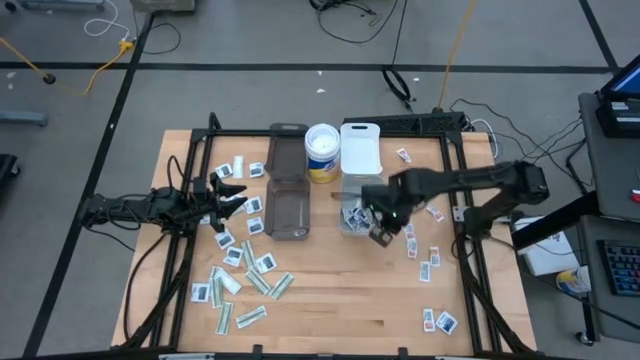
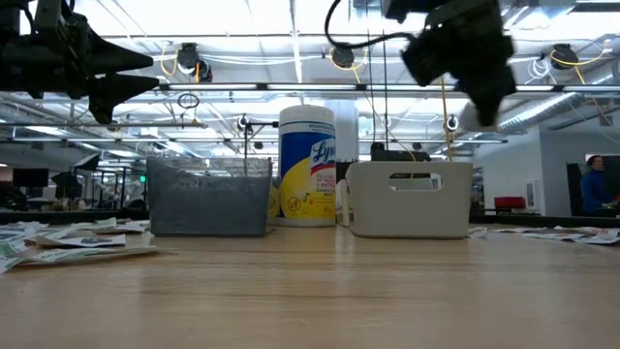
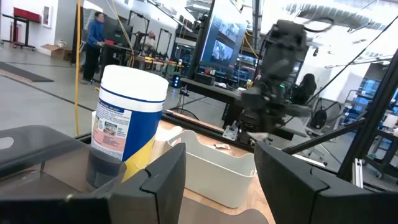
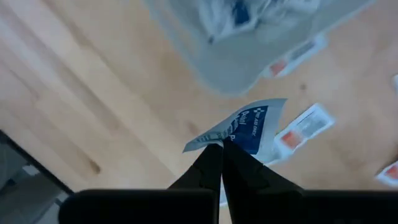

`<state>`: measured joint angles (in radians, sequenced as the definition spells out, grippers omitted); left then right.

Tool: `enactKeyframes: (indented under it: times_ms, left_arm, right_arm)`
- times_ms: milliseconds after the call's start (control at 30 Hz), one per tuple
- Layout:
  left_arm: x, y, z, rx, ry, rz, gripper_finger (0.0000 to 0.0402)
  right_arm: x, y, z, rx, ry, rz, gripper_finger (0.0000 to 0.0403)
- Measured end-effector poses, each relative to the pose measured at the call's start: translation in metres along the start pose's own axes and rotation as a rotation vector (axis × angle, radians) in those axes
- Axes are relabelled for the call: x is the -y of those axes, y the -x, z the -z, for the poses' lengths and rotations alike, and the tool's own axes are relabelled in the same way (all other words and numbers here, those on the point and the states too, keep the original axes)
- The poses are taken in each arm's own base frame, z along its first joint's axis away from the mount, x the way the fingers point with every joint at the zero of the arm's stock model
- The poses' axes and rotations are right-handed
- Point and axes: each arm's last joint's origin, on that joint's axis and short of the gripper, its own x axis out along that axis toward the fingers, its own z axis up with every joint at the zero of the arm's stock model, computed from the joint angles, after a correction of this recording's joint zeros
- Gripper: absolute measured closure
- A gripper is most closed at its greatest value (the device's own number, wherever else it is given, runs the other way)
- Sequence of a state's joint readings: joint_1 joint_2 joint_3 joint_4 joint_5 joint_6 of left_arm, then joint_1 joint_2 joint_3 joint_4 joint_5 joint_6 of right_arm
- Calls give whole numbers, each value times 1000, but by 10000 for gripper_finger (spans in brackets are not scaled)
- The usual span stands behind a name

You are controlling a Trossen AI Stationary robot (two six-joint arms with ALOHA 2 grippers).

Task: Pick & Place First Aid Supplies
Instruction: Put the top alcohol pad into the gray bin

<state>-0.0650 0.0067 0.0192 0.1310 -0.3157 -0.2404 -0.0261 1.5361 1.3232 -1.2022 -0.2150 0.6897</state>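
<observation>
Right gripper (image 1: 381, 236) — mine, raised above the table just near of the clear bin (image 1: 352, 214), at its right corner. Fingers pinched together on one white packet with blue print (image 4: 252, 129), gripped by its edge so the packet hung bent and clear of the wood. In the low view the gripper (image 2: 481, 85) stood high above the clear bin.

Left gripper (image 1: 232, 192) — mine, also held in the air, over the left part of the table just left of the smoky bin (image 1: 287, 196). Fingers (image 3: 160, 180) stood apart with nothing between them.

Clear bin — centre of the table, directly near of its open white lid (image 1: 360, 150); several packets lay inside, though I could not count them from above.

Loose supplies, left group (image 1: 238, 268) — white squares and narrow pale green strips scattered on the wood left of and near of the smoky bin.

Loose supplies, right group (image 1: 428, 262) — small white packets spread on the wood right of the clear bin, a few more at the near right corner; two with orange marks (image 4: 303, 130) lay flat below the held packet.

Wipes canister (image 1: 322, 152) — upright, white lid, yellow and blue label, standing between the smoky bin's far end and the clear bin's white lid.
</observation>
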Motion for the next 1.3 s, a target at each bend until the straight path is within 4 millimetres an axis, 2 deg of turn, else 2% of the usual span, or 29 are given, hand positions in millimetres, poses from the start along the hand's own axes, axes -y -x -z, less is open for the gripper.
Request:
enactKeyframes:
  times_ms: [233,467,600,800,1067,1167,1300]
  left_arm:
    - [0,0,0,0,0,0,206]
    - [0,0,0,0,0,0,206]
    - [0,0,0,0,0,0,206]
    - [0,0,0,0,0,0,206]
    - [0,0,0,0,0,0,206]
    - [0,0,0,0,0,0,206]
    - [0,0,0,1,0,0,206]
  right_arm:
    - [26,10,-48,39,-43,-11,403]
    - [36,19,-82,66,-46,-19,403]
    - [38,12,-90,57,-52,-12,403]
    - [35,-22,-99,-3,-19,16,403]
    - [29,-57,-95,1,31,15,399]
    - [26,-58,-96,21,42,-8,382]
    - [25,-57,-99,46,76,-37,334]
